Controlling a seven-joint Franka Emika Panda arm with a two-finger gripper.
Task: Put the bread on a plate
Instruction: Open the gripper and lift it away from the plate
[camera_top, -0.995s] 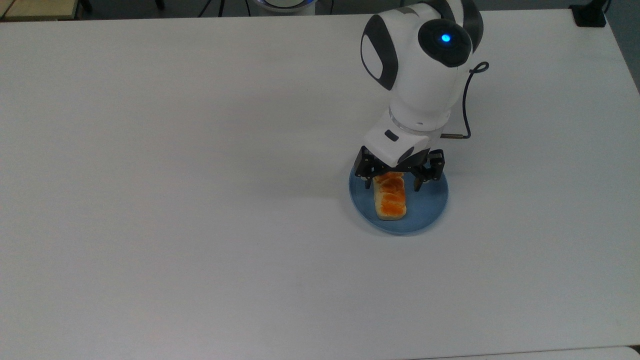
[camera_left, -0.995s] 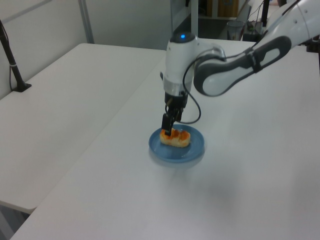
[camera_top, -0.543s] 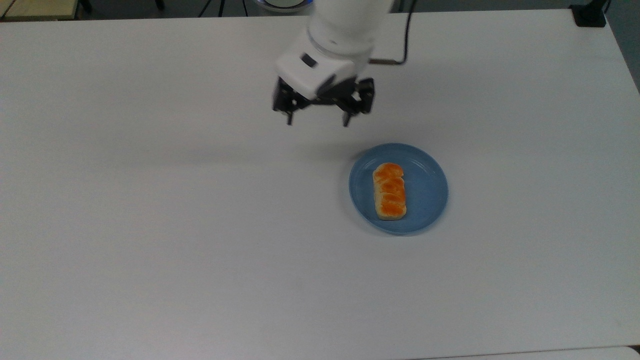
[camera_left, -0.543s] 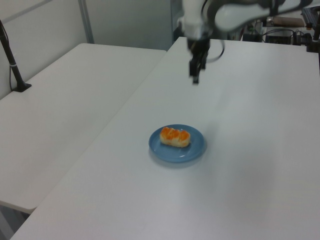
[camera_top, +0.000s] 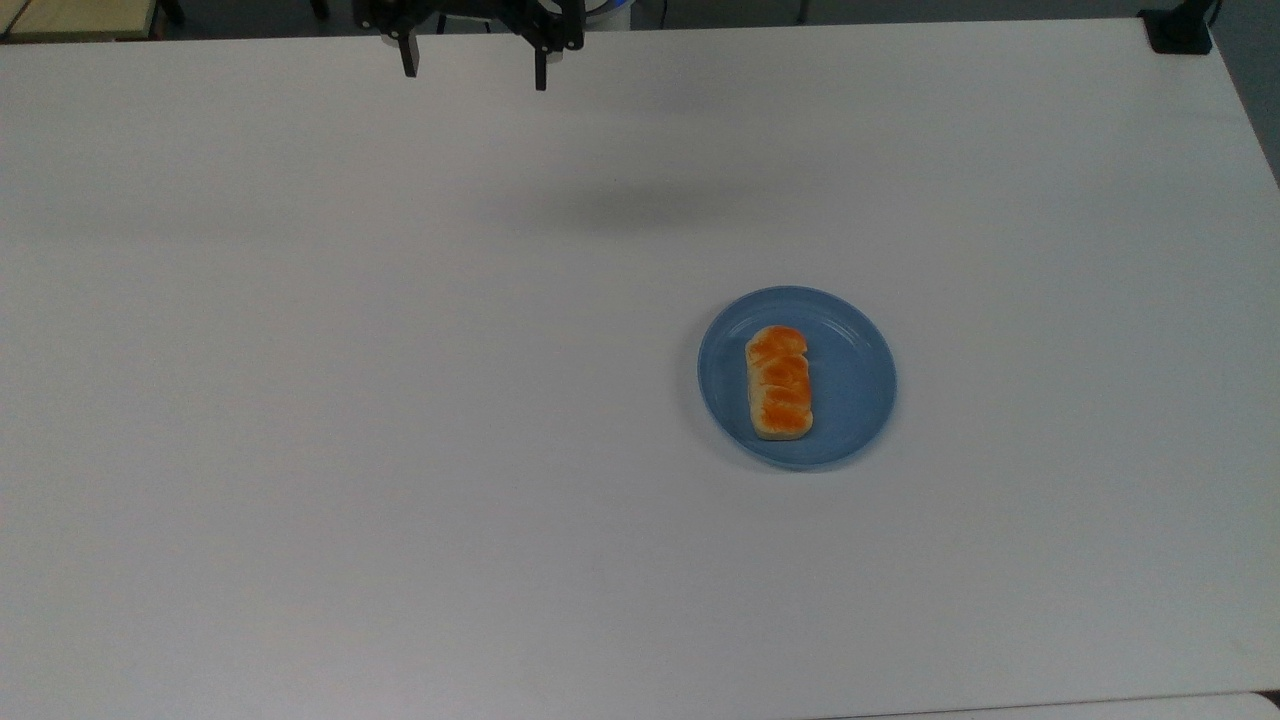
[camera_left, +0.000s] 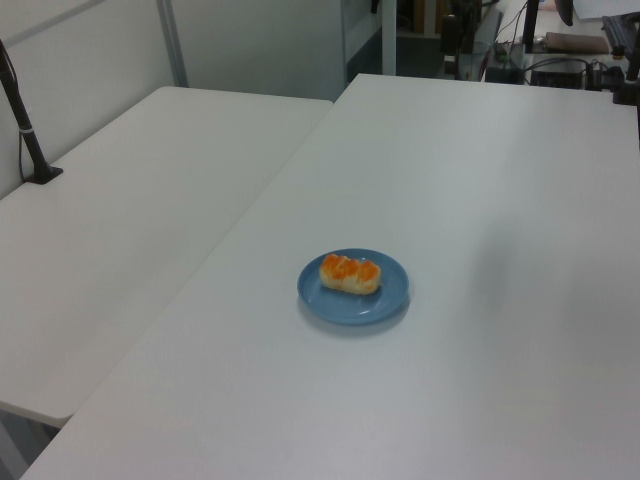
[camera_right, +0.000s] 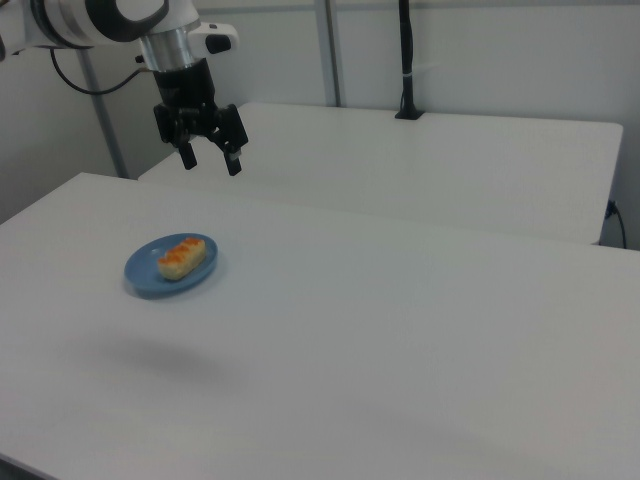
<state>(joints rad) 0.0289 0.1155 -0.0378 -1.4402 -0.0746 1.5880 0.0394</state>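
Bread (camera_top: 779, 383) is sat on the plate (camera_top: 850, 380), right of centre in the top view.
Gripper (camera_top: 473, 68) is parked up at the top edge, fingers spread wide, nothing held, well apart from the plate.

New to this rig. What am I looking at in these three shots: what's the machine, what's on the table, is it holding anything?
It is one robot arm with a two-finger gripper. Three fixed cameras watch the same white table: the top view looks down on it, and the left view and right view look across it from two sides. On the table sits a round light-blue plate, and a small orange-topped toy bread lies on it, toward the top view's left half of the plate. The gripper hangs in the air well away from the plate, jaws open and holding nothing. The bread is on the plate, so the job looks done.
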